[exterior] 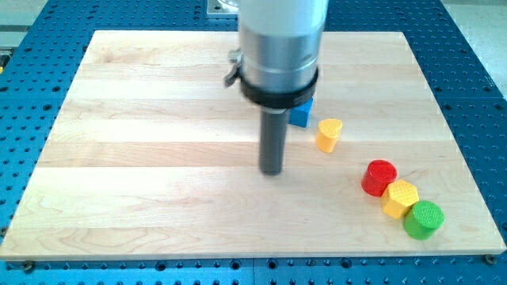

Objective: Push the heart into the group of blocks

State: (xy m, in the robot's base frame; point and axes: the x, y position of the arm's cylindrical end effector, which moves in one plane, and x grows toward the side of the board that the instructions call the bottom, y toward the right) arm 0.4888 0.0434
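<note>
Yellow heart [329, 134] near mid-board, well apart from group at lower right.

My tip [272, 172] down on wooden board [142, 158], left of heart and just below it. No jaws here, only a bare rod. Blue block [301, 115] just beside heart, partly hidden. Red cylinder [379, 176], yellow hexagon [400, 197], green cylinder [424, 219] touching in a row near right edge; bare wood between.
</note>
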